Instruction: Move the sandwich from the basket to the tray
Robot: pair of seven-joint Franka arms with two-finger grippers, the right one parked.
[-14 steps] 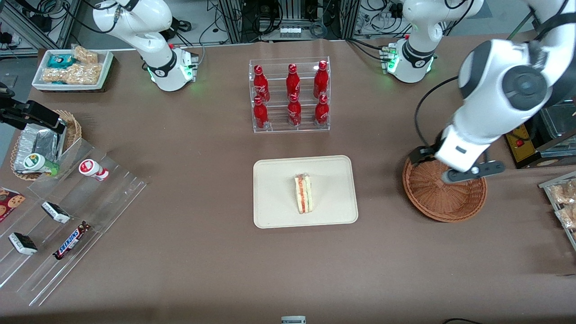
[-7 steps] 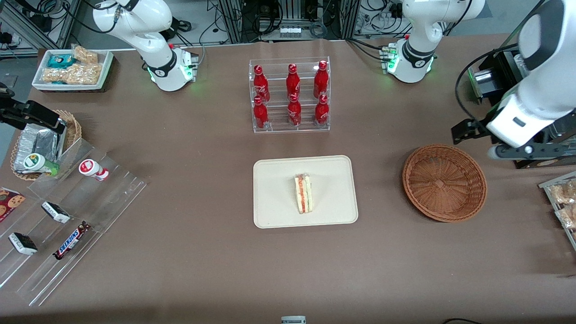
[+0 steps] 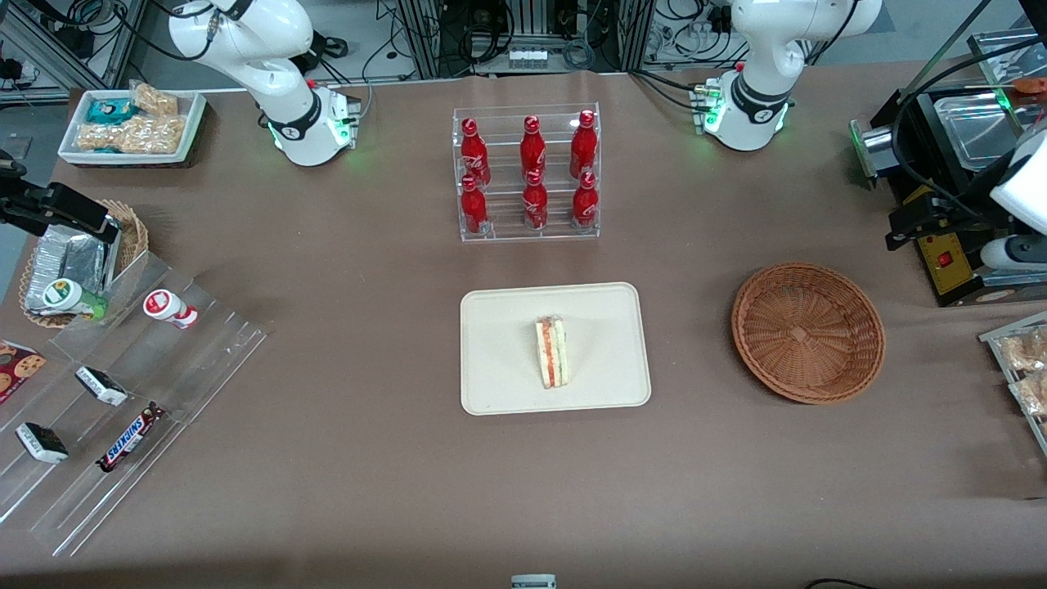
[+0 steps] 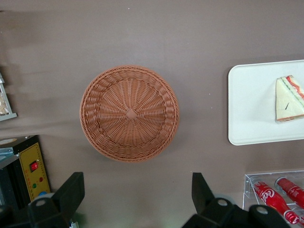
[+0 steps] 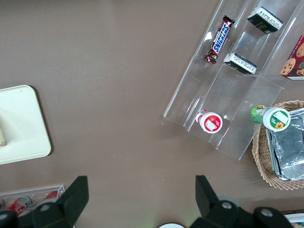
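The sandwich [image 3: 552, 352] [image 4: 289, 99] lies on the cream tray [image 3: 499, 327] [image 4: 247, 104] in the middle of the table, with its red and green filling edge showing. The round reddish-brown basket [image 3: 808, 331] [image 4: 129, 113] stands beside the tray, toward the working arm's end, with nothing in it. My left gripper [image 3: 1014, 254] [image 4: 136, 183] hangs high at the table's working-arm end, a little farther from the front camera than the basket. Its black fingers [image 4: 71, 190] are spread wide and hold nothing.
A clear rack of red bottles [image 3: 527, 176] [image 4: 278, 197] stands farther from the front camera than the tray. A black box with a yellow panel [image 3: 949, 254] [image 4: 33, 171] sits under my gripper. Snack packets [image 3: 1022, 360] lie nearby. Acrylic stepped racks [image 3: 123, 393] lie toward the parked arm's end.
My gripper has swung away from above the basket toward the working arm's end of the table, uncovering the basket. The sandwich and tray have not moved.
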